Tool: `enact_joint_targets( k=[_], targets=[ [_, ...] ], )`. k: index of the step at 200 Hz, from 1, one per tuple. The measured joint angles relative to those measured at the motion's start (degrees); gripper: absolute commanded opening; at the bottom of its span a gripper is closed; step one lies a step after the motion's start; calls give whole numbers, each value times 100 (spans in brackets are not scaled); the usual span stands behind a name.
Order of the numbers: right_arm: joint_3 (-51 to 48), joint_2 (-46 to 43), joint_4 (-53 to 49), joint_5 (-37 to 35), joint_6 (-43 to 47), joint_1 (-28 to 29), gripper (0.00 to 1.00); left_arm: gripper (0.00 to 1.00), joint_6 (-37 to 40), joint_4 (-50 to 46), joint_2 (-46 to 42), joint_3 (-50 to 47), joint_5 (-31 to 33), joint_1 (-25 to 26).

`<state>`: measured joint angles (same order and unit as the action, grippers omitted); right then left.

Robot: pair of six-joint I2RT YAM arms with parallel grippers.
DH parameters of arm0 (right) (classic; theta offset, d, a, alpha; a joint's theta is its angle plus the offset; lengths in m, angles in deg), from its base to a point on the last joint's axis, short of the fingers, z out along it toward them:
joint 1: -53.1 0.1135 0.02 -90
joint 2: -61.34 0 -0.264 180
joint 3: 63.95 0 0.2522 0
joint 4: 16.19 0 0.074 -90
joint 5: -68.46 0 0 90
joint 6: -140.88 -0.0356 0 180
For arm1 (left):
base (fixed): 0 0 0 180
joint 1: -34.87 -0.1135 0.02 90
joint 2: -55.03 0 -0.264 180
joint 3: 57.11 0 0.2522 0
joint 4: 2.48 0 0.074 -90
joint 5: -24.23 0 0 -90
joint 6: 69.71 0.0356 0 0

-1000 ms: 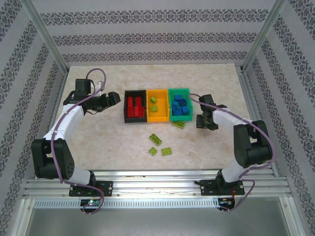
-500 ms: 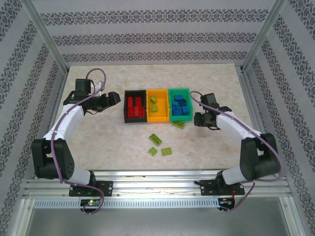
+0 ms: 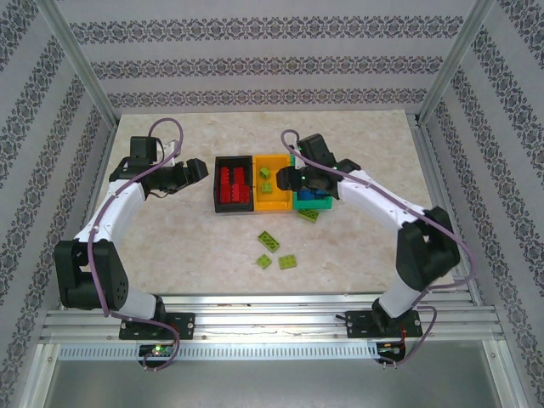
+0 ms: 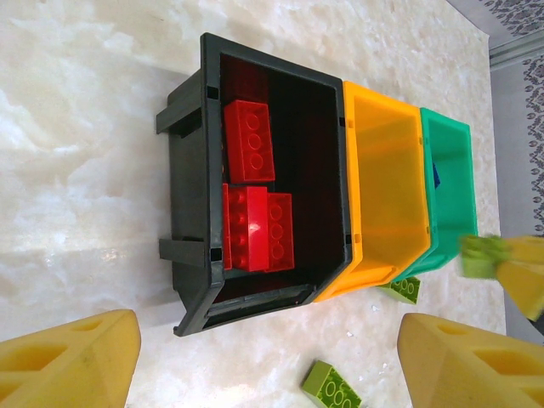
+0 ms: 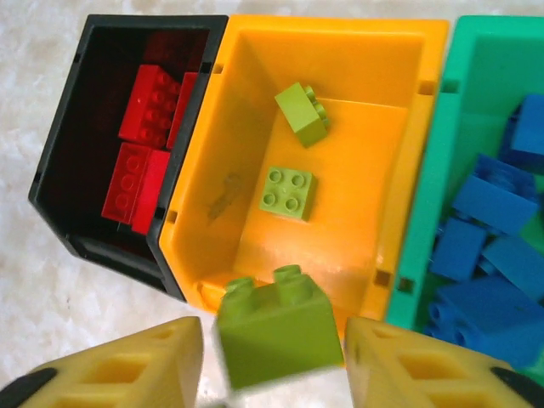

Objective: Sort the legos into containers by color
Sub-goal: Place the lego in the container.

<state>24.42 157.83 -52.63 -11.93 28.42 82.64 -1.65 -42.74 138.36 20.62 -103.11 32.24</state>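
Two arms show in the top view. My left arm bends up the left side of the table point(image 3: 170, 238). The left gripper point(image 3: 197, 168) sits just beside the black bin point(image 3: 216, 184) and points at it, fingers spread, nothing between them. My right arm arcs in from the right across the green bin point(image 3: 313, 205), and the right gripper point(image 3: 285, 178) hangs over the orange bin point(image 3: 274, 206). The three bins stand in one row with walls touching. Four loose lime bricks point(image 3: 269, 240) lie on the marbled top: one against the green bin's near wall, three in open room between the arms.

Left wrist view: my left fingers point(image 4: 72, 361) are yellow with hollow cells. They stand wide apart, with table and a lime brick in view between them. The black bin's end wall faces me, and the red bricks point(image 4: 259, 229) inside lie mixed, some with their undersides showing.

Right wrist view: my right fingers point(image 5: 425, 370) flank a lime lego point(image 5: 276, 336) above the orange bin's near end.
- The lego seems to meet the right pad.
- A sliver of gap shows at the left pad.
- Its lower edge is blurred, so I cannot tell whether it is pinched or free.

Two sorted lime bricks point(image 5: 287, 191) lie in the smooth orange bin — one flat, one tilted. Blue bricks point(image 5: 493, 200) are heaped in the green bin.
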Motion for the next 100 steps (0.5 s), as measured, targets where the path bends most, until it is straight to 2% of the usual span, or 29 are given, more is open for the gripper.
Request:
enact_joint_targets(
  k=[23, 48, 79, 100],
  targets=[
    [87, 160, -9, -20, 13, 50, 57, 80, 2, 0, 0, 0, 0, 0],
    [-151, -76, 59, -129, 59, 190, 57, 80, 2, 2, 0, 0, -2, 0],
    [-1298, -866, 68, -463, 164, 282, 58, 80, -2, 2, 0, 0, -22, 0],
    [-2061, -1174, 52, -664, 162, 129, 60, 80, -2, 2, -2, 0, -24, 0]
  ],
)
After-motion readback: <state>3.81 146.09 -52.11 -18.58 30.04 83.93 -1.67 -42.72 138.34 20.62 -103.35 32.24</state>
